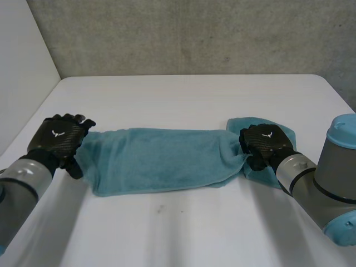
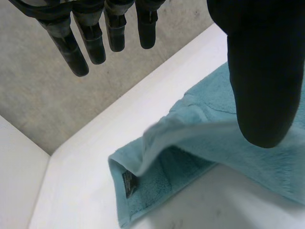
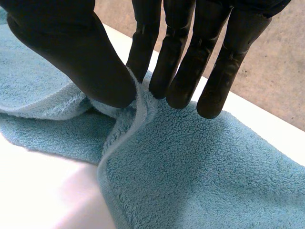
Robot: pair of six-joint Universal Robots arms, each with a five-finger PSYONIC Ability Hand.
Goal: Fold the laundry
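Note:
A teal towel point(image 1: 161, 158) lies in a long folded strip across the white table point(image 1: 194, 94). My left hand point(image 1: 58, 136) hovers at the strip's left end, open. In the left wrist view its straight fingers point(image 2: 90, 43) and thumb point(image 2: 262, 71) stand apart above the towel point(image 2: 214, 138), whose top layer is lifted slightly at the corner, next to a dark label point(image 2: 128, 183). My right hand point(image 1: 261, 142) is shut on the towel's right end, where the cloth bunches. There its thumb point(image 3: 71, 47) and fingers point(image 3: 181, 57) pinch a ridge of towel point(image 3: 190, 167).
A grey concrete wall point(image 1: 194, 33) rises behind the table's far edge, and a white panel point(image 1: 22, 61) stands at the left. Bare tabletop lies in front of the towel and behind it.

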